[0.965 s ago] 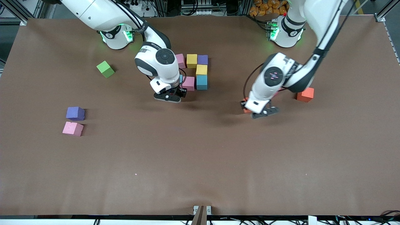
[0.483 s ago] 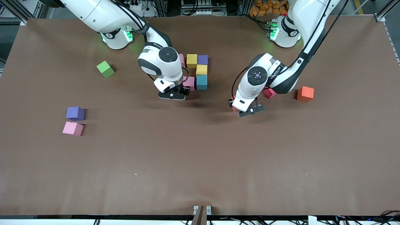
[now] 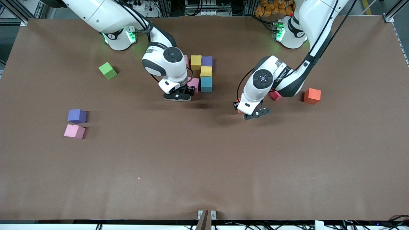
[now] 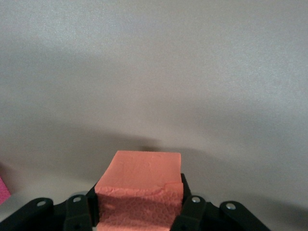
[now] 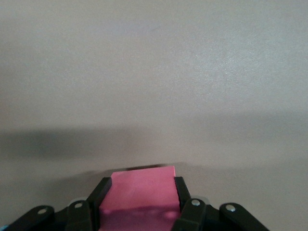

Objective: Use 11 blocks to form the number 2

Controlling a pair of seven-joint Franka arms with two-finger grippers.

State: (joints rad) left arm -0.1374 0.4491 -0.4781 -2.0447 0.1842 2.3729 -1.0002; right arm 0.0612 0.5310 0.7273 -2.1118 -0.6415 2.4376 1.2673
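- On the brown table [image 3: 204, 159], toward the bases' edge, a partial number 2 [image 3: 201, 74] is standing as a cluster of touching cubes: a yellow block [image 3: 196, 62] with a purple block [image 3: 207, 60] at its 3 o'clock, a second yellow block [image 3: 206, 71] and a teal-blue block [image 3: 206, 84] running down toward 6 o'clock from the purple one, and a pink block [image 3: 193, 83] beside the teal-blue one; the right arm is hiding part of the cluster
- Right gripper [image 3: 177, 95] is hanging just off the cluster's 7 o'clock corner, its fingers [image 5: 102, 190] clamping a bright pink block [image 5: 138, 192]
- Left gripper [image 3: 253, 112] is hanging over bare table toward the left arm's end, its fingers [image 4: 188, 199] pinching a salmon-red block [image 4: 142, 185]
- At about 1 o'clock of the left gripper, a red block [image 3: 275, 95] is sitting partly under the left arm, and an orange block [image 3: 312, 96] is lying at its 3 o'clock, apart from it
- Toward the right arm's end, a green cube [image 3: 107, 70] is sitting alone; well down toward 7 o'clock from it, a loose purple block [image 3: 77, 116] and a loose pink block [image 3: 74, 131] are lying just beside each other, the pink one nearer the front camera
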